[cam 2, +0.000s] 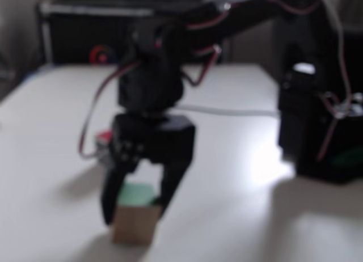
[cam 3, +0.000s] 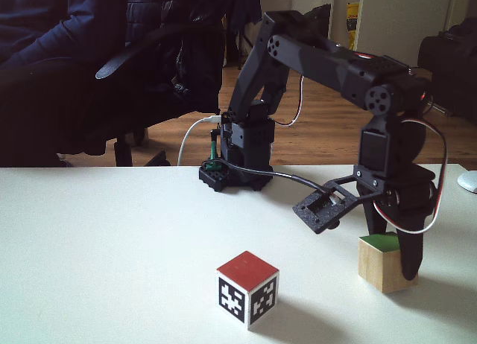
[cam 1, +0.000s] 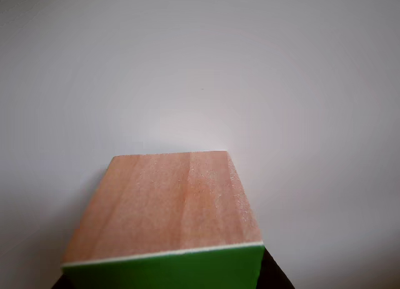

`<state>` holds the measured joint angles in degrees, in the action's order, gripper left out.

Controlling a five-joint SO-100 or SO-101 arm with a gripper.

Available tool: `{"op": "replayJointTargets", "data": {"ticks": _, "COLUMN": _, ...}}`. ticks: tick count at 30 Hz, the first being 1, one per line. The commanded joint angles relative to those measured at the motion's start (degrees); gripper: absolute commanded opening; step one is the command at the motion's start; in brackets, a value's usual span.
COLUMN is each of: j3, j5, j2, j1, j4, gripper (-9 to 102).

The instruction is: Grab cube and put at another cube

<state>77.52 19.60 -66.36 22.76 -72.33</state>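
where the other view looks closest, the cube shows a bare wooden face running away from the lens and a green face edged by a thin white line at the bottom, with the pale table beyond it. in a fixed view, the second cube stands nearest the camera on the table, red face up, its two near sides carrying black-and-white marker patterns. the cube sits on the table behind that red-topped one and well to its right, apart from it, green face up. the gripper straddles the cube, one dark finger down along its right side and the other at its back; whether the fingers press the wood or merely flank it cannot be told. in a blurred fixed view from the opposite side, the cube rests on the table between the gripper's two fingers, and a hint of red shows behind and to the left of it. farther back from the cube stands the arm's base, and beyond the table a dark chair and wooden floor.
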Motion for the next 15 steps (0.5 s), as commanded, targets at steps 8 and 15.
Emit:
{"op": "replayJointTargets", "data": {"ticks": 8, "j3": 9.23, "j5": 2.02, "j2": -18.37, "j1": 1.14, "j4": 1.05, "gripper": 11}}
{"op": "replayJointTargets", "data": {"ticks": 15, "j3": 12.57, "j5": 0.62, "j2": -28.30, "j1": -4.31, "j4": -0.53, "gripper": 11}}
